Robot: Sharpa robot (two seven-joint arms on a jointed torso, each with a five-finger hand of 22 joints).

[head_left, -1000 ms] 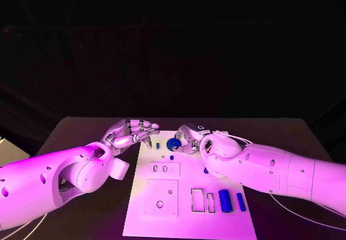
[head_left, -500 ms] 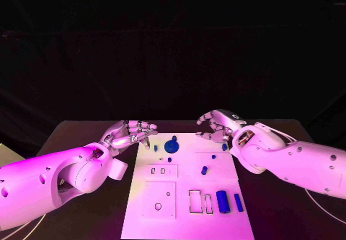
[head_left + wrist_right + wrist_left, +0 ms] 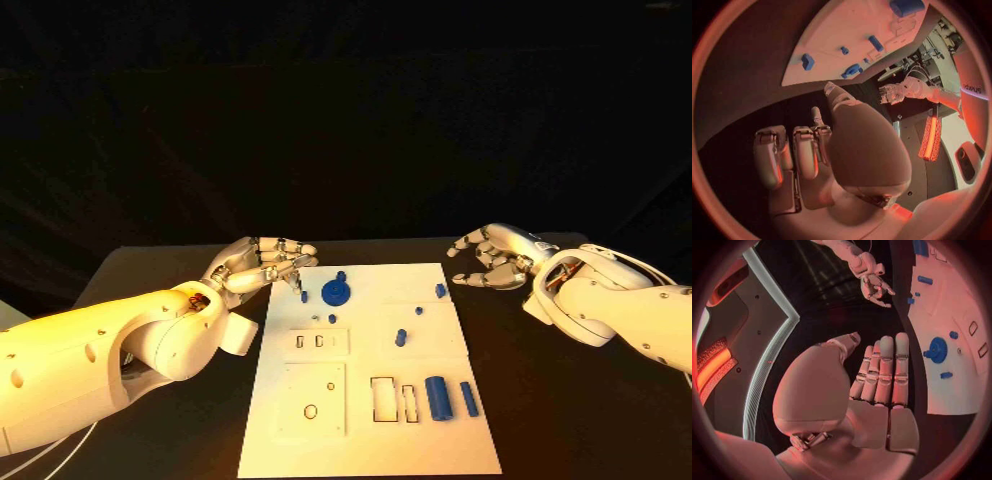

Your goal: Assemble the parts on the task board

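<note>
The white task board [image 3: 361,430] lies in the middle of the black table. At its far end sits a round blue part [image 3: 336,292], with small blue pieces [image 3: 420,311] scattered near it. A blue cylinder [image 3: 437,398] and a blue bar [image 3: 469,398] lie close to the near right side. My left hand [image 3: 267,265] hovers at the board's far left corner, fingers straight and holding nothing; the left wrist view shows them side by side [image 3: 879,375] beside the round part [image 3: 936,350]. My right hand [image 3: 498,260] is off the board's far right corner, loosely curled and holding nothing.
Rectangular slots [image 3: 385,398] and a raised square plate with holes [image 3: 320,395] mark the board's near half. Bare black table [image 3: 577,420] lies right of the board. The left forearm [image 3: 101,350] covers the table on the near left.
My right hand has drawn back from the round blue part to the right, off the board, leaving the part in place. The left hand has barely moved.
</note>
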